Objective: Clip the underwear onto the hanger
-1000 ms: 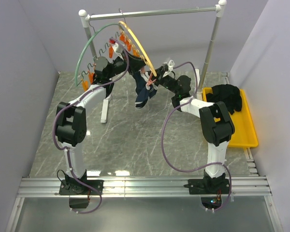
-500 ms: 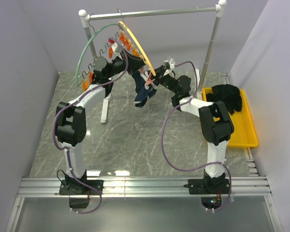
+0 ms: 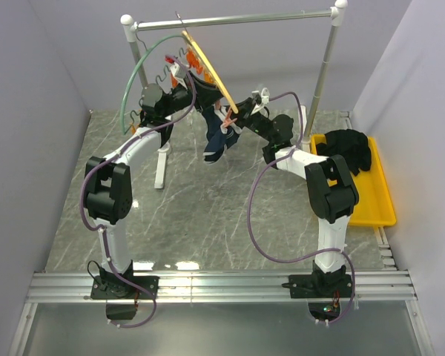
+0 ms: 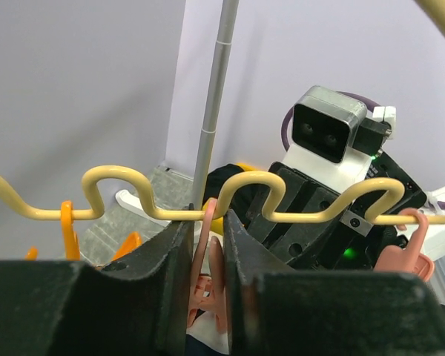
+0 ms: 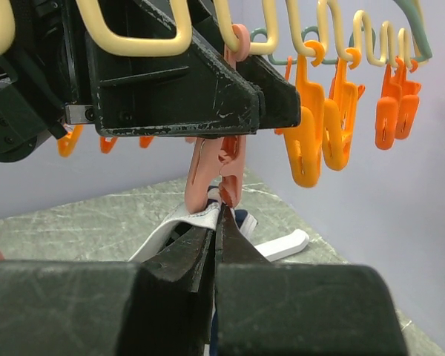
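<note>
The yellow arc hanger (image 3: 211,68) hangs from the rail, and its wavy wire (image 4: 126,178) carries orange clips (image 5: 311,141). My left gripper (image 3: 198,104) is opening around the upper handles of a salmon clip (image 4: 209,259). The navy underwear (image 3: 216,137) hangs below that clip. My right gripper (image 3: 231,126) is shut on the underwear's white waistband (image 5: 179,222) and holds its edge at the salmon clip's lower mouth (image 5: 221,174). In the right wrist view my right gripper (image 5: 216,226) sits just under the clip. I cannot tell whether the clip grips the band.
A green arc hanger (image 3: 133,81) hangs left of the yellow one on the rack rail (image 3: 245,18). The rack's white foot (image 3: 161,167) stands on the marble table. A yellow tray (image 3: 380,211) at the right holds a black clothing pile (image 3: 347,150).
Both hangers have moved slightly with my left gripper. The underwear and my right gripper have moved slightly with them. My left gripper has opened slightly; my right is still shut.
</note>
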Tool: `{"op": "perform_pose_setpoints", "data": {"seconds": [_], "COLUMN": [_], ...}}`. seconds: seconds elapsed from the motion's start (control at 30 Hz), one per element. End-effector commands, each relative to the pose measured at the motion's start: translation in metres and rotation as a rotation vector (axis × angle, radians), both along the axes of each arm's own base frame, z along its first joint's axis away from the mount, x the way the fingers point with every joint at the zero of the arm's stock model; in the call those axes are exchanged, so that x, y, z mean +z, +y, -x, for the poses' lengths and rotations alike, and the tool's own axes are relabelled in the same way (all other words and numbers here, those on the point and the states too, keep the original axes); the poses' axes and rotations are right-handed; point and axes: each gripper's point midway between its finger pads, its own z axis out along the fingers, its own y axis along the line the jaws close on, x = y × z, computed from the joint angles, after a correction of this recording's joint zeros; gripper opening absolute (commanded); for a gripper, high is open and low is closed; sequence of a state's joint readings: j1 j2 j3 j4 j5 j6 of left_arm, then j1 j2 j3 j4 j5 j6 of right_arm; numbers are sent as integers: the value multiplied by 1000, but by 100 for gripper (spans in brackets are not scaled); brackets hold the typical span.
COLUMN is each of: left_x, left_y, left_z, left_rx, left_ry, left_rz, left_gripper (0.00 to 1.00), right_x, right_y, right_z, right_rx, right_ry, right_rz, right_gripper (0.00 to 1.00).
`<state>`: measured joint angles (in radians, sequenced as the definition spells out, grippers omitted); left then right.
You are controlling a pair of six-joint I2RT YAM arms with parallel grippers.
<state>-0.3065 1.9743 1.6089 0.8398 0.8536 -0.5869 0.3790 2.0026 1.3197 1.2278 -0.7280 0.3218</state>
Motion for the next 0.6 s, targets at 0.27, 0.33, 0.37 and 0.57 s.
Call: {"op": "perform_pose_setpoints", "data": {"seconds": [0.27, 0.33, 0.37, 0.57], "left_x": [16, 17, 19, 26], "left_y": [1, 2, 3, 6], "left_z": [1, 0, 0, 2], "left_rx": [-18, -16, -13, -13], "left_ry": [-43, -42, -45, -57], "left_rz": [6, 9, 10, 15], "left_gripper": [33, 34, 34, 48], "right_x": [62, 63, 63, 60], "right_y": [-7, -7, -7, -6], "right_z": [7, 6, 6, 3], "right_rx": [-19, -21, -20, -23], "right_ry": [-228, -227, -227, -226], "right_rz": [-105, -107, -107, -95], "right_gripper": [0, 0, 0, 0]}}
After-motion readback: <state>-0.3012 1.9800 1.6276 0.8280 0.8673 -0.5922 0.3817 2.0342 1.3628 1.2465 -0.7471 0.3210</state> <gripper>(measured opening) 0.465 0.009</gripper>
